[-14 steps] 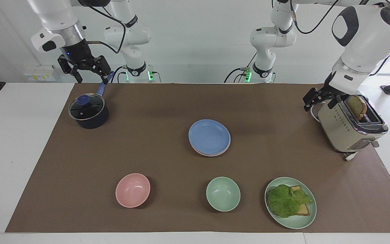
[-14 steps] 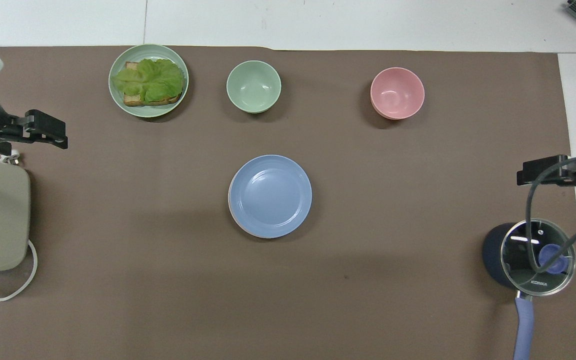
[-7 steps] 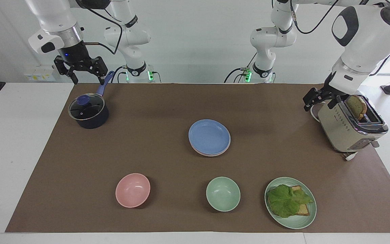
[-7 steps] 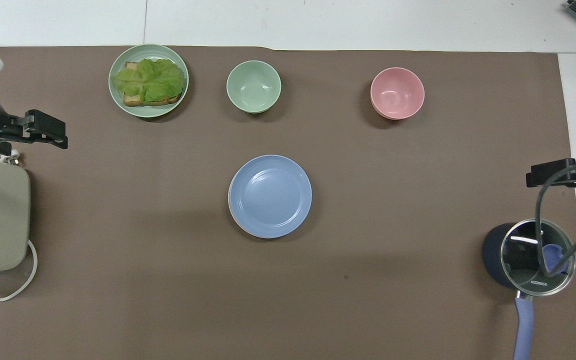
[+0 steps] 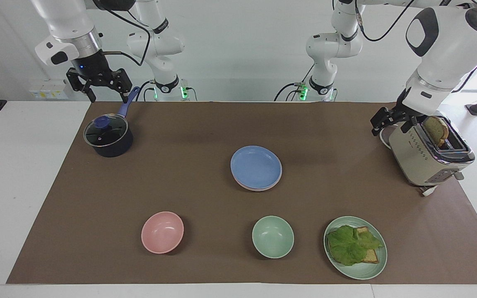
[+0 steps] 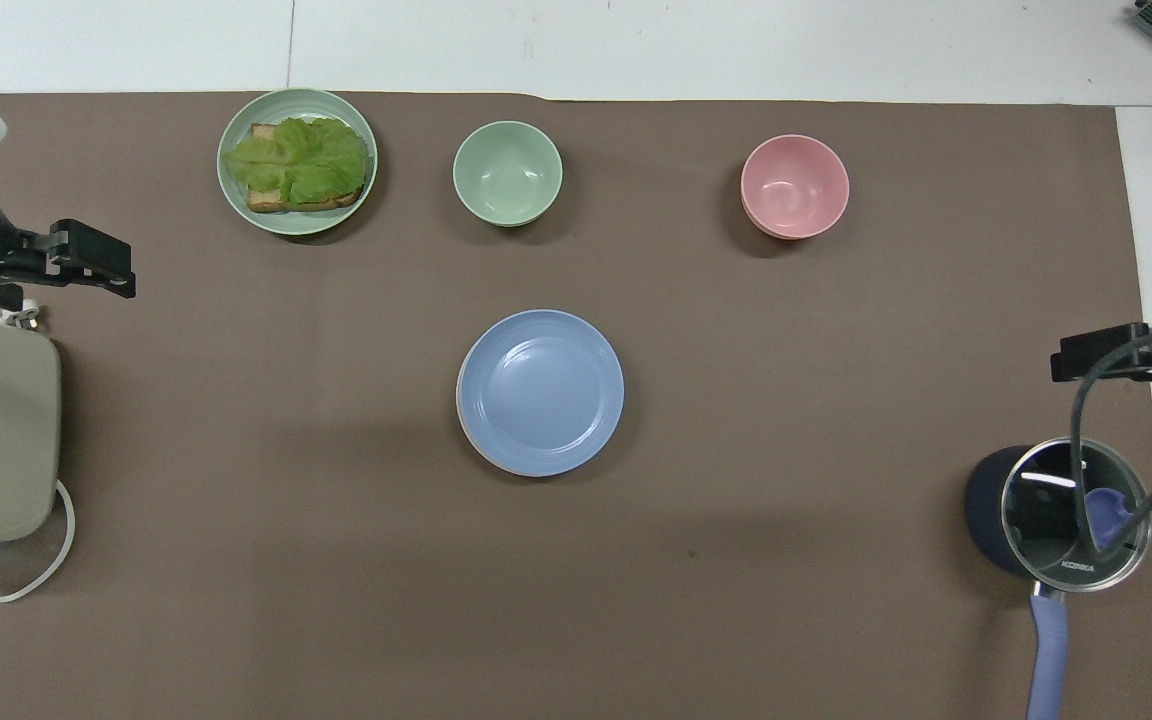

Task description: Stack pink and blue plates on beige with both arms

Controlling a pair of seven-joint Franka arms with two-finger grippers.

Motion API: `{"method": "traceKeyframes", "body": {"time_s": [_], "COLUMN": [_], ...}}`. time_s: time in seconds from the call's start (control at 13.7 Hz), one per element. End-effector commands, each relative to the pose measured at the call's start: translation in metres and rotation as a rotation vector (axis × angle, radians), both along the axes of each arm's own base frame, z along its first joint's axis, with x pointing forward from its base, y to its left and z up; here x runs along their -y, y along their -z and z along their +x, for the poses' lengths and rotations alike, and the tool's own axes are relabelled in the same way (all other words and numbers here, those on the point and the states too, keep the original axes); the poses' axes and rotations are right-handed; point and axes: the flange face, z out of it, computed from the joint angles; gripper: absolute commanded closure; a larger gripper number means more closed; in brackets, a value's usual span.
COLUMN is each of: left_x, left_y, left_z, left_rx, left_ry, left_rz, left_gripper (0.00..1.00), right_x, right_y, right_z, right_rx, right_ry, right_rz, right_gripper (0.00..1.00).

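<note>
The blue plate (image 5: 256,166) (image 6: 540,391) lies on top of a stack at the middle of the brown mat. A thin rim of the pink plate (image 5: 259,188) (image 6: 460,415) peeks out under it. The beige plate is hidden. My right gripper (image 5: 108,97) (image 6: 1076,362) hangs open and empty in the air over the mat's edge by the saucepan, on the side away from its handle. Close beside the toaster, my left gripper (image 5: 387,124) (image 6: 96,270) is open and holds nothing. Both grippers are well away from the stack.
A dark saucepan (image 5: 108,137) with a glass lid stands at the right arm's end. A beige toaster (image 5: 427,155) holding bread stands at the left arm's end. Farthest from the robots sit a pink bowl (image 5: 162,231), a green bowl (image 5: 272,236) and a green plate (image 5: 362,274) with lettuce and toast.
My right gripper has barely moved. The left arm and the plates have not moved.
</note>
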Motion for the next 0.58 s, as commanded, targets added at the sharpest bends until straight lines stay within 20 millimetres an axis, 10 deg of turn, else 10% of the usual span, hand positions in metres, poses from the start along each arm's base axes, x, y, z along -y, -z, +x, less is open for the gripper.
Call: {"method": "traceKeyframes", "body": {"time_s": [0.0,0.51], "left_x": [-0.0044,-0.0035], "left_y": [-0.0051,-0.0051], "left_z": [-0.0049,-0.0050], "left_rx": [-0.008,-0.008], "left_ry": [-0.002,-0.001], "left_rz": [0.006,0.006], "left_gripper": [0.00,0.00], "right_x": [0.0001,0.0009], "right_y": [-0.0065,-0.0055], "right_z": [-0.0045,-0.0063], "right_rx": [0.000,-0.013], "right_ry": [0.002,0.003], "right_rz": [0.005,0.005], "right_gripper": [0.00,0.00]}}
